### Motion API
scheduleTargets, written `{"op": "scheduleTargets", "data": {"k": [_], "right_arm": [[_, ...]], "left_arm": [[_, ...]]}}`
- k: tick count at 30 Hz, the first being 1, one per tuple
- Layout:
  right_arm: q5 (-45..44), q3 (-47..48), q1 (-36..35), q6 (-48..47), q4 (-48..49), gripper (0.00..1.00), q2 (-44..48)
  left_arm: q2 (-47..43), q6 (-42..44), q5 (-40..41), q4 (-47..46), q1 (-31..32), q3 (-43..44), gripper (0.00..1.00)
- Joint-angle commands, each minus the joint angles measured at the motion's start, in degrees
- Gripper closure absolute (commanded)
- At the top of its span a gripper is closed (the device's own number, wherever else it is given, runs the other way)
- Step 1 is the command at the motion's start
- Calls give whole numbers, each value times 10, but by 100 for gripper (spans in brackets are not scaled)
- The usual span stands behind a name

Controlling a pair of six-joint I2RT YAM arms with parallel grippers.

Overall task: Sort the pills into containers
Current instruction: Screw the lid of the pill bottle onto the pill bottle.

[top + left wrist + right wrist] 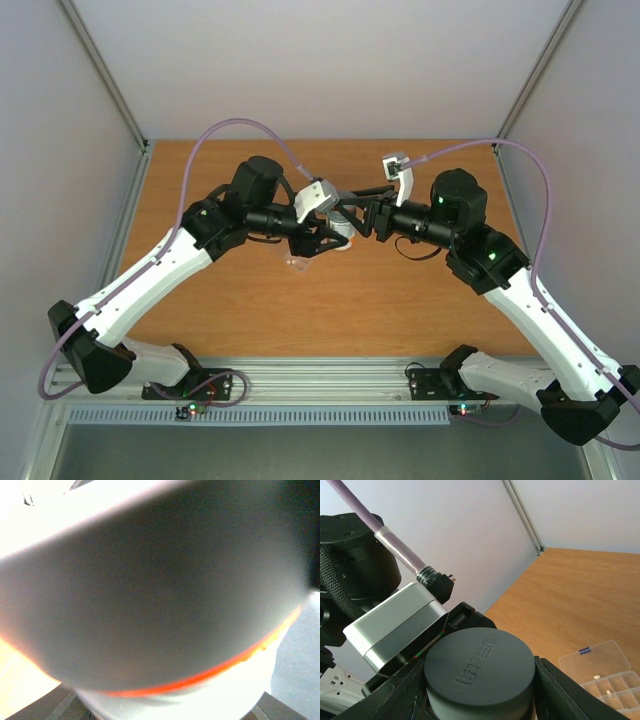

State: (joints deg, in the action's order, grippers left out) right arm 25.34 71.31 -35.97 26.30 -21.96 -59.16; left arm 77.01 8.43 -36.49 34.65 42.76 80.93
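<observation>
A white pill bottle [343,228] with a grey cap [480,672] hangs above the middle of the table, between the two arms. My left gripper [325,240] is shut on the bottle's body. In the left wrist view the cap and an orange band [200,680] fill the frame in a blur. My right gripper [480,685] has a black finger pressed on each side of the cap. The clear pill box [607,677] lies open on the table, with its containers showing a few tiny pills [596,678]. In the top view the box [297,263] peeks out under the left gripper.
The wooden table [400,300] is walled by white panels on three sides. Purple cables [240,125] loop over both arms. The left wrist's silver camera housing [395,622] sits close behind the cap. A rail runs along the near edge [320,375].
</observation>
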Motion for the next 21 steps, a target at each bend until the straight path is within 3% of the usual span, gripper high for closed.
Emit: {"op": "scheduleTargets", "data": {"k": [1,8,21], "right_arm": [[16,20,5,-9,0,56,-10],[25,21,7,-17,-4,71,-7],[19,28,7,-67,-22,76,14]], "left_arm": [[2,20,-1,-18,9,9,99],[6,13,3,-23,9,11,99],[27,-21,-57,-24,3,30,99]]}}
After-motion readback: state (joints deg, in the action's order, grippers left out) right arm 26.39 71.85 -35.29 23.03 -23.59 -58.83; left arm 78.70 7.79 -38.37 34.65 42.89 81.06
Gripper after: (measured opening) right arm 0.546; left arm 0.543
